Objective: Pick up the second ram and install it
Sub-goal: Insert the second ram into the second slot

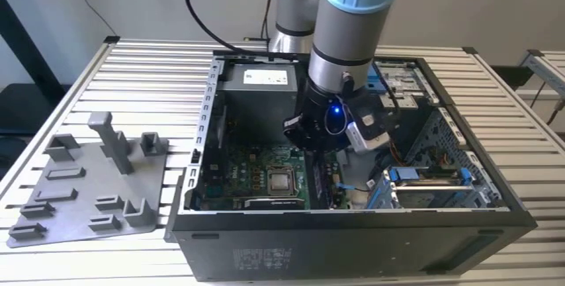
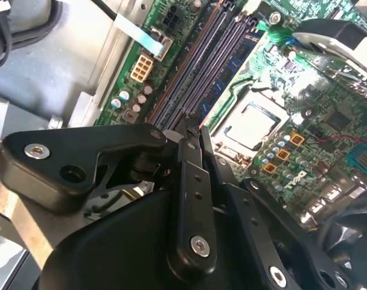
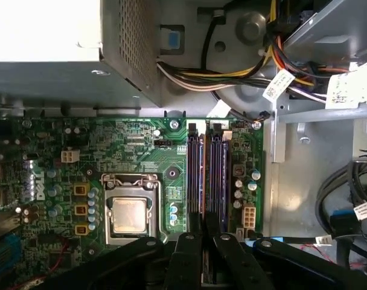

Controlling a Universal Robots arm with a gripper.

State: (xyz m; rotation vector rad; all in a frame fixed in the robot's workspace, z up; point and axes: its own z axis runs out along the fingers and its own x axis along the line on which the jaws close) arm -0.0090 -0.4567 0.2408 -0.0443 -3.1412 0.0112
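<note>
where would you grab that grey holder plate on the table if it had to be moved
Probably by the tall post, coming straight down from above and pinching across its thin sides. The plate lies flat on the slatted table, so its edges offer little to grip, while that post stands higher than the shorter ones around it.

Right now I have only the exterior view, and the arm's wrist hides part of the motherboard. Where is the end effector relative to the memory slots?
Observer: In the first wrist view, the end effector lines up with the memory slots, at their end far from the cable bundle.
Operator: Anything close beside those slots?
Observer: Yes. In both wrist views, a white connector sits right beside the slots, on the side away from the processor socket.
</note>
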